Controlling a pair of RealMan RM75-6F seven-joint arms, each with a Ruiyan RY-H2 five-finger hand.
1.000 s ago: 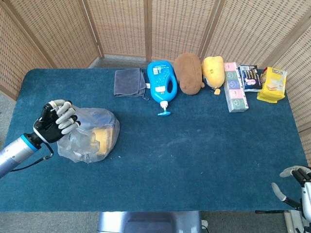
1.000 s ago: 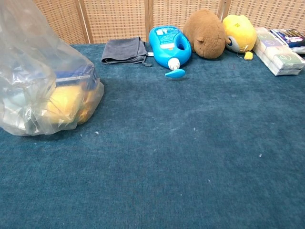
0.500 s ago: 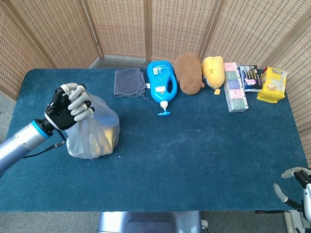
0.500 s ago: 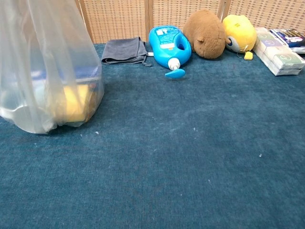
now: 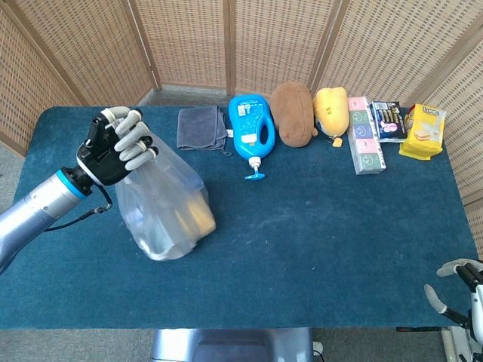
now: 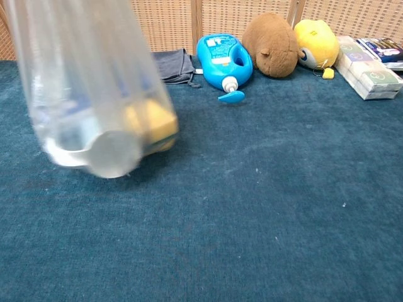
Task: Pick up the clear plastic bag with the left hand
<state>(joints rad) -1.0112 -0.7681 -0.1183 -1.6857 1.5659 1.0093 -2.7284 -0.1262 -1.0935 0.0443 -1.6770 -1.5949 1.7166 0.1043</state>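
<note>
My left hand [image 5: 115,146] grips the gathered top of the clear plastic bag [image 5: 167,205] over the left part of the table. The bag hangs from the hand, clear of the blue cloth, and swings toward the middle; yellow and blue items show inside it. In the chest view the bag [image 6: 94,94] is blurred by motion and fills the upper left, with the hand itself out of frame. My right hand [image 5: 459,285] shows at the lower right corner, over the table's front right corner, with fingers apart and nothing in them.
Along the back edge lie a grey cloth [image 5: 201,127], a blue detergent bottle [image 5: 251,130], a brown plush [image 5: 293,113], a yellow plush [image 5: 331,110], a long box [image 5: 364,136], a dark packet [image 5: 389,121] and a yellow packet [image 5: 423,130]. Wicker screens stand behind the table [image 5: 317,226].
The left hand has risen and moved back and right, lifting the bag off the table. The bag now hangs and swings rightward. The right hand has barely moved.
</note>
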